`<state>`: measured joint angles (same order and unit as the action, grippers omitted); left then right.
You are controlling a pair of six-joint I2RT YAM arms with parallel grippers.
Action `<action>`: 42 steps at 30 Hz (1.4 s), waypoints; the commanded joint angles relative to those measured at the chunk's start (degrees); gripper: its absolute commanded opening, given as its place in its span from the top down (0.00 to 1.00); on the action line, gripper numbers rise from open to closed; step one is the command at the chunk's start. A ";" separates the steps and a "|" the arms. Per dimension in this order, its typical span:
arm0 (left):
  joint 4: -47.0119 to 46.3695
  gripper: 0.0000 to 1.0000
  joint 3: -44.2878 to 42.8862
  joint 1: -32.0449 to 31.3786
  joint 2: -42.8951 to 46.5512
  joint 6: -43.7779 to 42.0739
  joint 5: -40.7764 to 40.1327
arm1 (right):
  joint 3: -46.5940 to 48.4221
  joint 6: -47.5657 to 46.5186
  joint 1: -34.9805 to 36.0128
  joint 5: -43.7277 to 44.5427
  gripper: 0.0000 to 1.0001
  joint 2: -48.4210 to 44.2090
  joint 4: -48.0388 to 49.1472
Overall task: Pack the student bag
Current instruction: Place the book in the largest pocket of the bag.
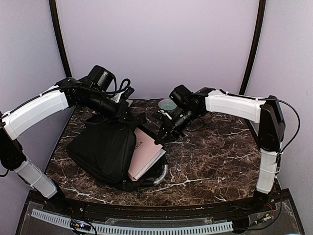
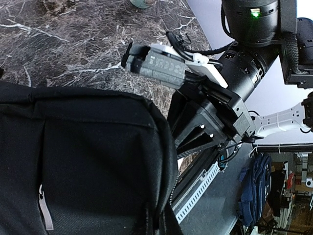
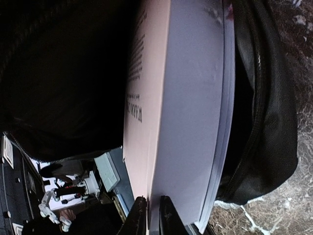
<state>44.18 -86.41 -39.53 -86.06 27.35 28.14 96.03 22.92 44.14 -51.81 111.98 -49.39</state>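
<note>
From above, the student bag (image 1: 100, 147), a large flat black fabric backpack, lies left of centre on the dark brown, white-veined marble table (image 1: 215, 156), with its mouth facing right. A pale pink rectangular book (image 1: 145, 152) sits partly inside that mouth. Its left part is hidden under black fabric and its right part sticks out. The left gripper (image 1: 126, 117) is clamped on the bag's raised upper edge, its fingertips lost in the fabric. The right gripper (image 1: 163, 134) has its tips at the book's upper right edge. A small pale green cup (image 1: 167, 105) stands at the table's far edge, apart from the bag; what it holds cannot be seen.

In the left wrist view, black bag fabric fills the lower left, with a grey zipper pull (image 2: 45, 215) on it. This camera's own dark fingertips show at the bottom edge, near the middle. Past the bag's edge, the right arm's black fingers reach behind the fabric with their tips hidden, and a grey box-shaped camera (image 2: 156, 63) sits above them.

In the right wrist view, the book stands in the bag's dark opening, with black lining on either side and a zipped rim curving along the right. The lettering on its pink side is too blurred to read. The two fingers at the bottom edge are drawn almost together at the book's near corner. Whether they pinch it cannot be told.
</note>
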 commanded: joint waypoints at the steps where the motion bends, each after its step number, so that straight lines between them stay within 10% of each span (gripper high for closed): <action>1: -7.54 1.00 -0.90 -0.57 5.18 2.77 1.28 | 2.05 4.53 0.19 1.78 0.82 1.21 9.74; 13: -7.84 1.00 -3.14 -0.14 -0.47 4.46 -4.76 | -2.86 3.12 -1.22 13.80 0.43 -7.03 7.16; 30: -7.83 1.00 -14.79 0.60 -11.14 4.58 -0.63 | -19.65 9.75 -1.78 27.86 0.46 -19.12 10.36; 42: -9.35 1.00 -11.43 0.60 -8.00 5.17 2.15 | -5.96 8.69 1.57 24.47 0.49 -5.89 12.00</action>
<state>41.87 -97.45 -38.79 -99.44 32.18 25.43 84.51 32.25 43.70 -25.85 102.24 -38.94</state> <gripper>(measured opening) 0.038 0.521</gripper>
